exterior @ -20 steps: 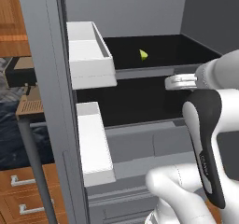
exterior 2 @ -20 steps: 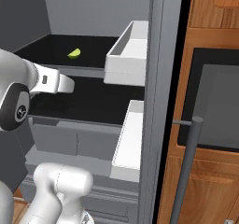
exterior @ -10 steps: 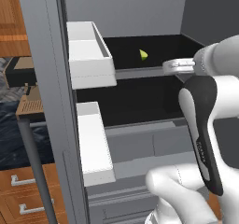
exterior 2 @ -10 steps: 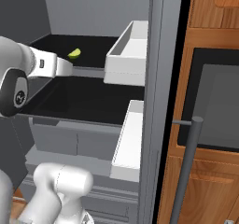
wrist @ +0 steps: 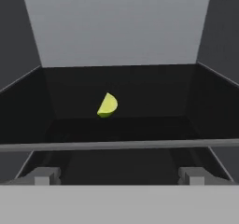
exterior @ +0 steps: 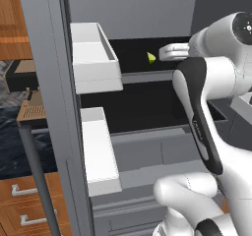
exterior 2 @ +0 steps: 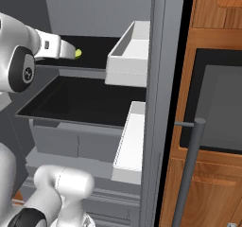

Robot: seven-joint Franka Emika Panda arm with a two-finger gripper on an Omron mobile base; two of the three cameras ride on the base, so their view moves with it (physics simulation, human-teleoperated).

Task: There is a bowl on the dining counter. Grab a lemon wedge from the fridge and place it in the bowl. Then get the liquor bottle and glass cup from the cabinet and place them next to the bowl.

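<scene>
The fridge [exterior: 49,82] stands open in front of me, grey, with dark shelves. A yellow-green lemon wedge [exterior: 151,58] lies on the upper dark shelf [exterior 2: 78,53], toward the front. My gripper [exterior: 161,53] reaches in at shelf height, just right of the wedge in the left base view and just short of it. From the hand, the lemon wedge [wrist: 107,105] sits ahead and slightly left of centre, beyond the shelf's front lip. The gripper [wrist: 119,176] is open, with nothing between its fingertips [wrist: 44,175]. The bowl, liquor bottle and glass cup are out of view.
White door bins [exterior: 93,58] [exterior 2: 130,53] hang on the open doors on either side, upper and lower. A lower dark shelf [exterior 2: 80,103] juts out below the arm. A wooden oven cabinet with a bar handle [exterior 2: 189,164] stands to the right; wooden drawers [exterior: 29,205] lie left.
The arm has risen and pushed forward into the fridge, bringing the open gripper up to the upper shelf and close to the lemon wedge. The wedge has not moved.
</scene>
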